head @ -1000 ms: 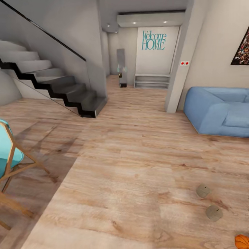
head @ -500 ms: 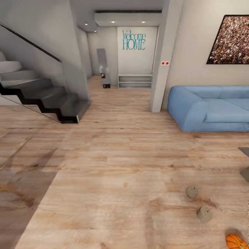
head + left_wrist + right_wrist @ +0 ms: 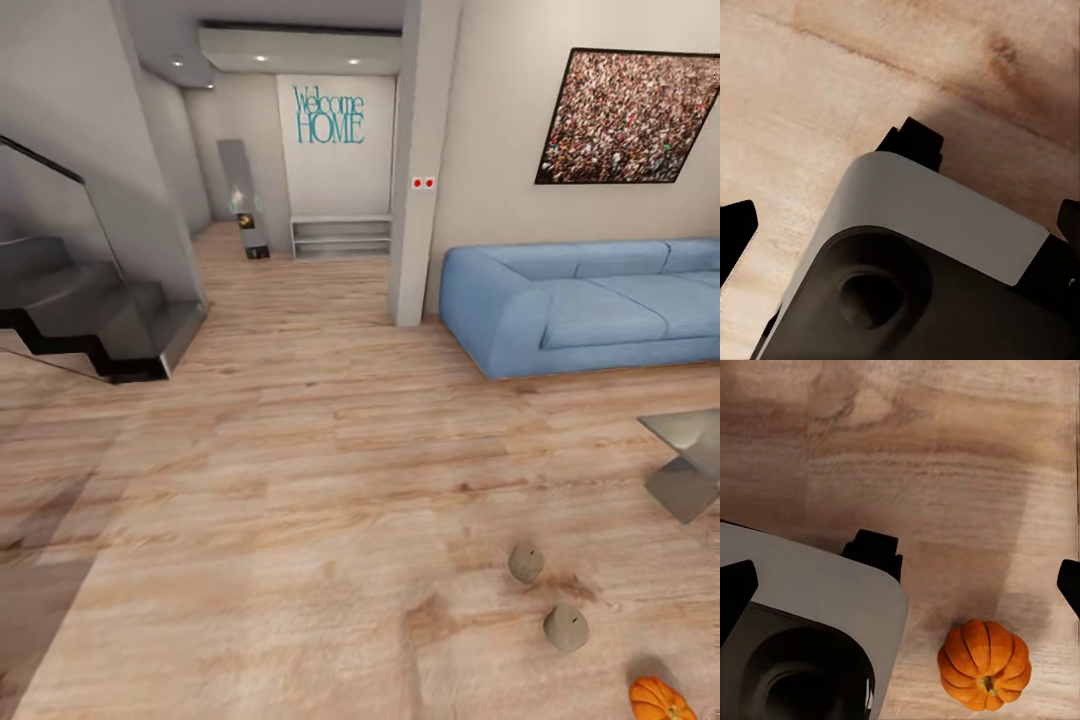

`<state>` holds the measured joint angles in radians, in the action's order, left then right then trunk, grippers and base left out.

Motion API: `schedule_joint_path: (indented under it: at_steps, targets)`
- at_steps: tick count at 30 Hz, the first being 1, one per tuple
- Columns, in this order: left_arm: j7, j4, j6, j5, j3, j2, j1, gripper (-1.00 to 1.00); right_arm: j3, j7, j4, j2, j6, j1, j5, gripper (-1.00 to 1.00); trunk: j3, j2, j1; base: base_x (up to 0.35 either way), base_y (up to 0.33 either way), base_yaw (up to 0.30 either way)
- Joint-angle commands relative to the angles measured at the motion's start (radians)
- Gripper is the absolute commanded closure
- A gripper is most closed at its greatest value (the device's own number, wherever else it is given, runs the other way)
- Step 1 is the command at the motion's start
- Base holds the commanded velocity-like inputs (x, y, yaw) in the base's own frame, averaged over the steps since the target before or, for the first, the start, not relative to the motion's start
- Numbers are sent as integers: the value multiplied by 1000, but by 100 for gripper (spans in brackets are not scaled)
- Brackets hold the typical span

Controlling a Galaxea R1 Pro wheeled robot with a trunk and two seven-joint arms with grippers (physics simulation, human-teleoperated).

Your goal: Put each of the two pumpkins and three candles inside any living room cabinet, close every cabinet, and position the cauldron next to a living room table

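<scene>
Two stubby greyish candles (image 3: 526, 562) (image 3: 566, 628) stand on the wooden floor at the lower right of the head view. An orange ribbed pumpkin (image 3: 660, 698) lies just past them, cut by the picture's bottom edge. The same pumpkin (image 3: 982, 664) lies on the floor beside the robot's white base in the right wrist view. A corner of the glossy low table (image 3: 690, 440) on grey legs enters at the right. My left gripper (image 3: 900, 240) and right gripper (image 3: 902, 589) hang open over the floor, holding nothing, with only their dark fingertips (image 3: 735, 592) at the frame edges.
A blue sofa (image 3: 590, 310) stands against the right wall under a framed picture. A grey pillar (image 3: 415, 200) divides the room from a hallway with a low shelf. Dark stairs (image 3: 90, 320) descend at the left. Open wooden floor lies between.
The camera has swung to the right, so the whole picture shifted left. The turquoise chair left the view, and more sofa plus the table corner came in. The candles and pumpkin stayed put.
</scene>
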<state>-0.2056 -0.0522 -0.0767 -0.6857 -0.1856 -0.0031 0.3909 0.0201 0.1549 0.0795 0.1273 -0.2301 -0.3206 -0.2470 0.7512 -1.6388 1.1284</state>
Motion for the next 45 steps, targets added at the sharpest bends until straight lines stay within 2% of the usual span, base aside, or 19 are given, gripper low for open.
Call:
schedule_joint_path:
  at_steps: [1, 31, 37, 45]
  targets:
    - [0, 0, 0, 0, 0, 0, 0, -100, 0, 0, 0, 0, 0, 0, 0, -100, 0, 0, 0, 330, 25, -282]
    - [-1, 0, 1, -1, 1, 1, 0, -100, 1, 0, 0, 1, 0, 0, 0, -100, -22, 0, 0, 296, 162, -277]
    - [-2, 0, 2, -2, 1, 0, 0, -100, 0, 0, 0, 0, 0, 0, 0, -100, -27, 0, 0, 54, 11, -266]
    - [-2, 0, 2, -2, 0, 0, 0, -100, 0, -2, -1, 0, 1, 0, 0, -100, -26, 0, 0, 2, 0, -107]
